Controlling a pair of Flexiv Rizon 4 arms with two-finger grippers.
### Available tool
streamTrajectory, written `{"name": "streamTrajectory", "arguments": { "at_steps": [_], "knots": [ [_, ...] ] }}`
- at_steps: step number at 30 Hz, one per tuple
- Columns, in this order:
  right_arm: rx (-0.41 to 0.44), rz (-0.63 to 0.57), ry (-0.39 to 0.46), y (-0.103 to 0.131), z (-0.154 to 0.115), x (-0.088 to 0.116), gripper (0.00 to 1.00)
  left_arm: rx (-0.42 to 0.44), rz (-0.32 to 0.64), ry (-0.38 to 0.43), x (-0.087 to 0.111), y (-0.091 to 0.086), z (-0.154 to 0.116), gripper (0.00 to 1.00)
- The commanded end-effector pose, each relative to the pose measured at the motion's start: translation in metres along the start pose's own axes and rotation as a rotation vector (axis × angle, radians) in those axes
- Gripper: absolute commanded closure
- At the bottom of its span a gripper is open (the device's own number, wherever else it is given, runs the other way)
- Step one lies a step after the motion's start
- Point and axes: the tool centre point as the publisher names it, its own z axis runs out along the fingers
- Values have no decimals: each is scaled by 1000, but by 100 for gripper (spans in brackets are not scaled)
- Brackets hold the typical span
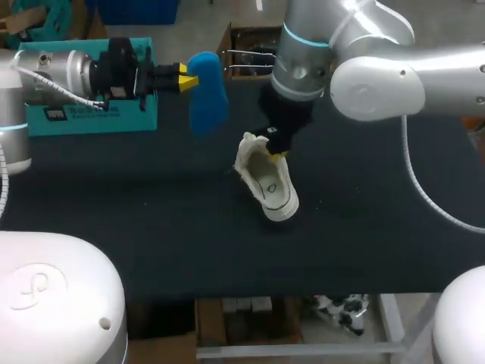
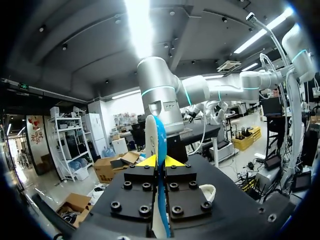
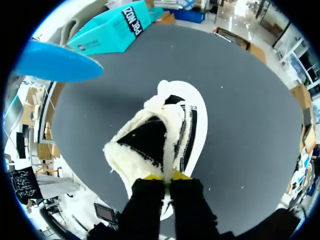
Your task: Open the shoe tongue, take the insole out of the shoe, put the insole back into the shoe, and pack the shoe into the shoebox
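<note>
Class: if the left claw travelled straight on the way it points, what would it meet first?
Beyond the insole it grips, the left claw faces the right arm. It would likely meet that first, though depth is unclear.

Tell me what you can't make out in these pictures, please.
- Head view: the left arm covers much of the shoebox, so its lid cannot be judged.
- Left wrist view: the insole shows edge-on only, and the left gripper hides most of the shoe.
- Right wrist view: the right gripper pinches the shoe's fleecy edge, but whether that is tongue or collar is unclear.
</note>
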Motion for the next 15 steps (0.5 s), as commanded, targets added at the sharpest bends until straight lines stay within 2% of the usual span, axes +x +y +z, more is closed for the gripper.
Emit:
{"name": "streamTrajectory", "arguments": {
  "at_steps": [1,10,15],
  "knots": [
    [-116,13,3,-7,-2,1,100,22,-2,145,-8,5,-2,100],
    [-131,48,41,-7,21,-1,100,20,-16,160,-14,14,-2,100],
    [-144,79,31,-12,25,1,100,15,-23,157,-15,17,-6,100]
  ]
}}
